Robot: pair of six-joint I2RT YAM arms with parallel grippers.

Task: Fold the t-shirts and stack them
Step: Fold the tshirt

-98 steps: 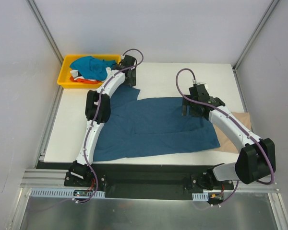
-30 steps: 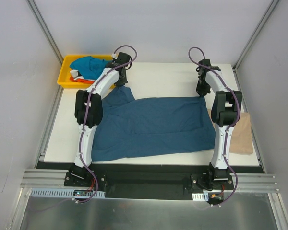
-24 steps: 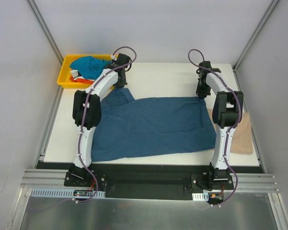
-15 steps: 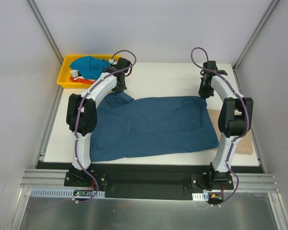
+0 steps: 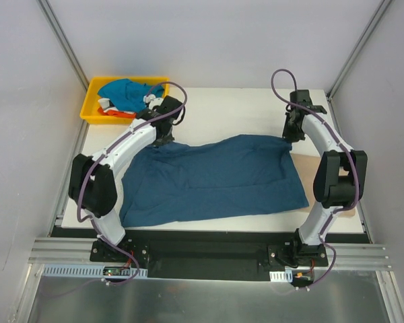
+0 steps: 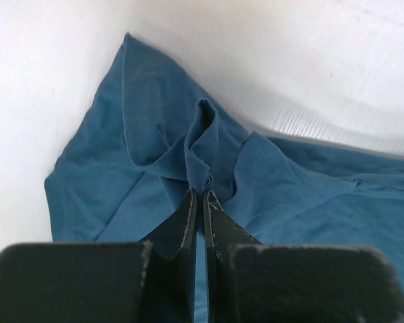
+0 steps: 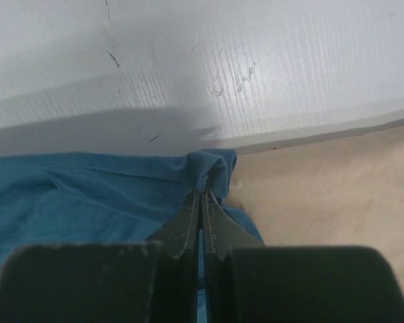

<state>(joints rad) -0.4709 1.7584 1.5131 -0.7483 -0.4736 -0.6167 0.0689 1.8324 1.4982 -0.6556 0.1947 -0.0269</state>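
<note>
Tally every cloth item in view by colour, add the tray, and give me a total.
dark teal-blue shirt: 1, spread on the table
tan-beige shirt: 1, at the table's right edge
bright blue shirt: 1, in the tray
white cloth: 1, in the tray, mostly hidden
orange-red cloth: 1, in the tray, mostly hidden
yellow tray: 1
Total: 6

No readable text, label or number shows anywhere
</note>
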